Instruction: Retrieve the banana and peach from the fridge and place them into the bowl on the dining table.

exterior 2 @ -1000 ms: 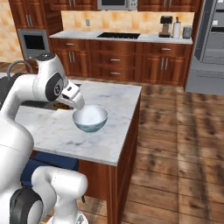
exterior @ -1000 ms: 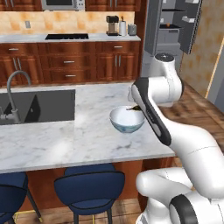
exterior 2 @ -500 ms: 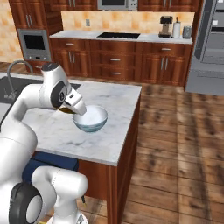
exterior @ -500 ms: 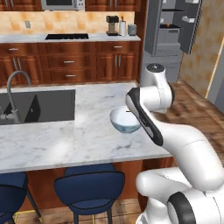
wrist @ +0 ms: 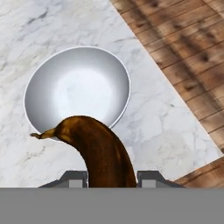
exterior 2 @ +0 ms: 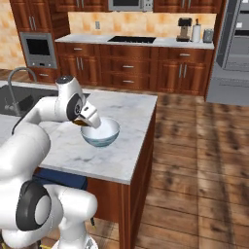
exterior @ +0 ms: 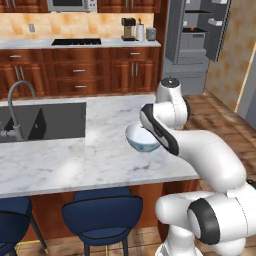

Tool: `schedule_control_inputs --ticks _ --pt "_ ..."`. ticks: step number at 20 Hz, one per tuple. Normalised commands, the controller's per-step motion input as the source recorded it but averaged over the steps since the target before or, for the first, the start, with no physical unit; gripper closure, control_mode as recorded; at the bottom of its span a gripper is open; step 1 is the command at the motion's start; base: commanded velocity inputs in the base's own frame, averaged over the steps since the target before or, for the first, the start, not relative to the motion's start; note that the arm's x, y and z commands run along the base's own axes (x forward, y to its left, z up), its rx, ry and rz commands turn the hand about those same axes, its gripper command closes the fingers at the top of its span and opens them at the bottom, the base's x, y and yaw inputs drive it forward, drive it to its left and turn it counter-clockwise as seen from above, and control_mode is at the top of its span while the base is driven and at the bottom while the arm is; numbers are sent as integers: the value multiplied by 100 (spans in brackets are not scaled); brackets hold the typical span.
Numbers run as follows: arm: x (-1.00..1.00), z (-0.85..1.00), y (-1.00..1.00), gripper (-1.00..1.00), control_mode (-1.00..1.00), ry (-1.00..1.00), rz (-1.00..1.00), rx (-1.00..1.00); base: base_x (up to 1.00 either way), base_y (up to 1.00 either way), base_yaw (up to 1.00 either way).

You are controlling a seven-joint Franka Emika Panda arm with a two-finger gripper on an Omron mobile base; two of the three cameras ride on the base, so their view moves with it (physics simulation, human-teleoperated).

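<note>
I am pinching the banana (wrist: 103, 153) in my gripper (wrist: 107, 177), its long axis running up the frame, stem tip over the bowl (wrist: 76, 89) rim. The bowl is sitting up-left of my hand on the dining table (wrist: 166, 131); the banana's lower end is probably still outside the rim.

Even bright render, prob. shadowless

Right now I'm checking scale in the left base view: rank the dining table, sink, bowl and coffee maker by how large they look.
1. Dining table, largest.
2. Sink.
3. Bowl, partly hidden by the arm.
4. Coffee maker, smallest, but it stands far back on the wall counter, so its true size against the bowl is unsure.
</note>
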Motion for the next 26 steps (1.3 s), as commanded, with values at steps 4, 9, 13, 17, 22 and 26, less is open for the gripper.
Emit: schedule_control_inputs --ticks 4,9,13,17,22,26 --pt "43 -28 0 100 -100 0 0 0 0 0 0" --pt "38 -25 0 100 -100 0 0 0 0 0 0" --pt "36 -23 0 100 -100 0 0 0 0 0 0" --pt "31 -23 0 100 -100 0 0 0 0 0 0" --pt "20 -24 0 100 -100 0 -1 0 0 0 0" --pt "19 -21 0 100 -100 0 -1 0 0 0 0"
